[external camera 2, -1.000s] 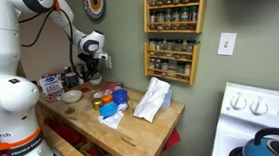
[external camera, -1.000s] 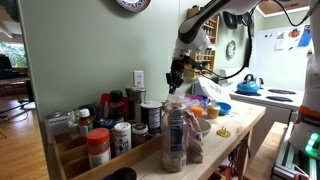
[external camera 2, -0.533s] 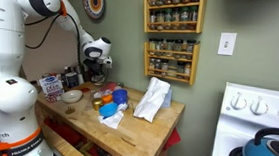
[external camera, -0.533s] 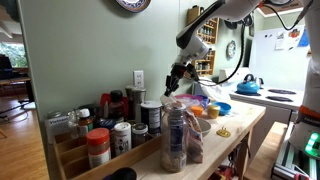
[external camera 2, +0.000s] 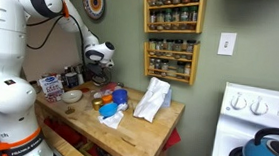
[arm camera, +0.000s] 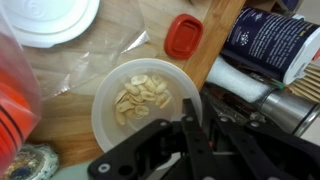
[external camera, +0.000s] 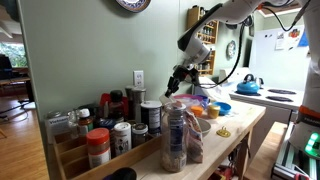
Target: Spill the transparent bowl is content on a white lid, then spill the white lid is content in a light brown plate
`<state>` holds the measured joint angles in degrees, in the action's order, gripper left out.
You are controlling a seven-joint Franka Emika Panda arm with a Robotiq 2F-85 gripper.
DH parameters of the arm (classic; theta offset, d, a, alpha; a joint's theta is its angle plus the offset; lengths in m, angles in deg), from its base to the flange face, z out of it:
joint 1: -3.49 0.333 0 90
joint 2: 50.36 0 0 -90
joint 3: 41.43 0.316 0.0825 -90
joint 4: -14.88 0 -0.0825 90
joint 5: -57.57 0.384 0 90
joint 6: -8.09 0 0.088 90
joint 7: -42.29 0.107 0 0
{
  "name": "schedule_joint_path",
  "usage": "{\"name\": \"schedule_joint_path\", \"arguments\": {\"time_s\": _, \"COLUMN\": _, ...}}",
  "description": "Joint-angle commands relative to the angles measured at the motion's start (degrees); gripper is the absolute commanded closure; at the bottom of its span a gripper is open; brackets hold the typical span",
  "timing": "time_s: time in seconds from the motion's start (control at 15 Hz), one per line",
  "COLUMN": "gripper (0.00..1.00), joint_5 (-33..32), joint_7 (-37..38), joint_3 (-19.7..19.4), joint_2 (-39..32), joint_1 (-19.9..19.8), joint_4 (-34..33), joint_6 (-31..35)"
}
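Arm poised over the far-left end of a cluttered wooden counter

The white robot arm reaches in from the left, and its gripper hangs above dark jars at the far-left of the wooden counter; the jaws are too small to read. A pale bowl sits just beside a printed box. Blue items lie mid-counter, with a crumpled white bag to their right. Spice racks hang on the green wall. A white stove at the right carries a blue kettle.

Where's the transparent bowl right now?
In the wrist view, the transparent bowl sits mid-frame, just ahead of the tool, with the white lid at upper left and a red cap at upper right.
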<state>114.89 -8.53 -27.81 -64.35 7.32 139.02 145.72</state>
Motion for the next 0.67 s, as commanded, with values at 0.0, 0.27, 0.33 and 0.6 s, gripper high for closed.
{"name": "schedule_joint_path", "arguments": {"time_s": 0.0, "gripper": 0.97, "joint_5": 0.11, "joint_7": 0.0, "joint_3": -1.04, "joint_2": 0.09, "joint_1": 0.97, "joint_4": -0.07, "joint_6": -0.31}}
{"name": "schedule_joint_path", "arguments": {"time_s": 0.27, "gripper": 0.97, "joint_5": 3.64, "joint_7": -8.82, "joint_3": -1.65, "joint_2": 0.21, "joint_1": -1.82, "joint_4": 0.41, "joint_6": -6.83}}
{"name": "schedule_joint_path", "arguments": {"time_s": 0.33, "gripper": 0.97, "joint_5": 4.55, "joint_7": -11.15, "joint_3": -2.14, "joint_2": 0.26, "joint_1": -2.3, "joint_4": 0.67, "joint_6": -8.97}}
{"name": "schedule_joint_path", "arguments": {"time_s": 0.6, "gripper": 0.97, "joint_5": 6.25, "joint_7": -17.9, "joint_3": -4.92, "joint_2": -0.34, "joint_1": -3.66, "joint_4": 1.05, "joint_6": -17.77}}
